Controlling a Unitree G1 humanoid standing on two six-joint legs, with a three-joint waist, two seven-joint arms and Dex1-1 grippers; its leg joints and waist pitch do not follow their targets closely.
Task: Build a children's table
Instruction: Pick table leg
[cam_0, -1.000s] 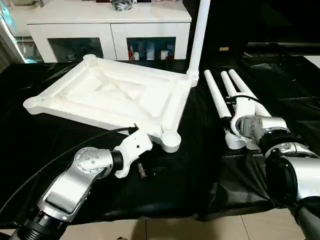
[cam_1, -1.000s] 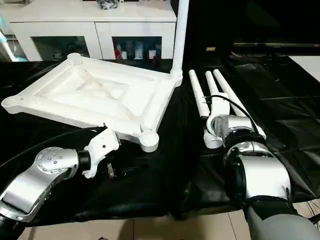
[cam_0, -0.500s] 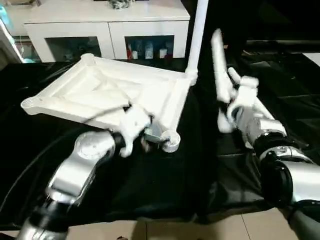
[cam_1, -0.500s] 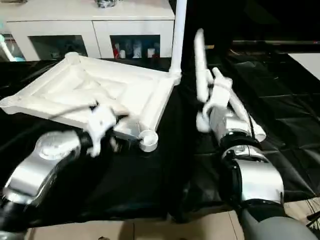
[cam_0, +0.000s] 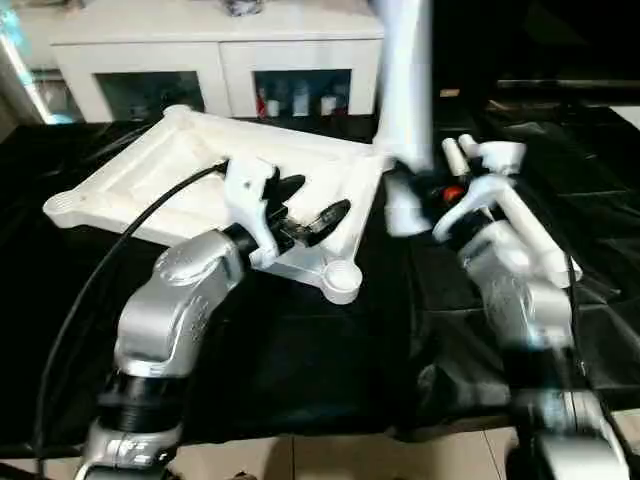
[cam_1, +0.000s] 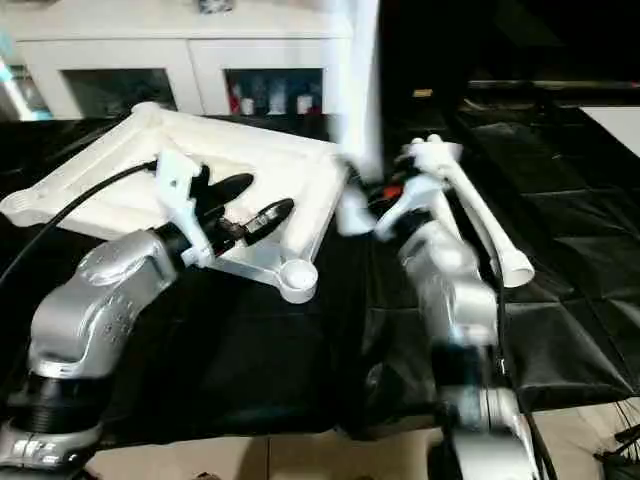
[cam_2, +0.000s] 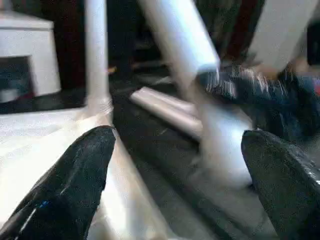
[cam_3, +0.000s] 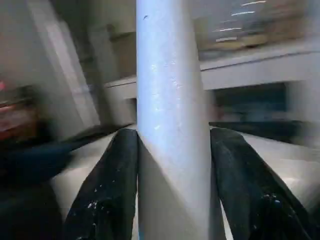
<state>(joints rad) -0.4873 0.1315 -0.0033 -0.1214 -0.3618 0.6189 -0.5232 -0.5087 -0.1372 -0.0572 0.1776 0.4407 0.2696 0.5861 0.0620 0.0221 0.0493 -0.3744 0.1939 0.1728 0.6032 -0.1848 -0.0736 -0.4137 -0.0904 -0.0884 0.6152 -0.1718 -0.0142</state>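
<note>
The white table top (cam_0: 150, 170) lies upside down on the black sheet, ribs up, with one leg (cam_2: 97, 55) standing in its far right corner socket. My right gripper (cam_3: 172, 132) is shut on a second white leg (cam_3: 172, 100) and holds it nearly upright beside that corner; the leg's lower end (cam_0: 400, 215) hangs above the sheet. Two more legs (cam_0: 520, 220) lie on the sheet to the right. My left gripper (cam_0: 322, 195) hovers over the top's near right edge, its black fingers (cam_2: 75, 185) wide open and holding nothing.
A white glass-door cabinet (cam_0: 220, 60) stands behind the black-sheeted table (cam_0: 300, 350). The top's near corner socket (cam_0: 342, 280) juts toward me. A black cable (cam_0: 100, 280) loops off my left arm. Floor tiles (cam_0: 350, 460) show past the table's front edge.
My right gripper has lifted one leg off the pile and swung it upright toward the far right corner. My left arm has risen from the sheet to above the table top.
</note>
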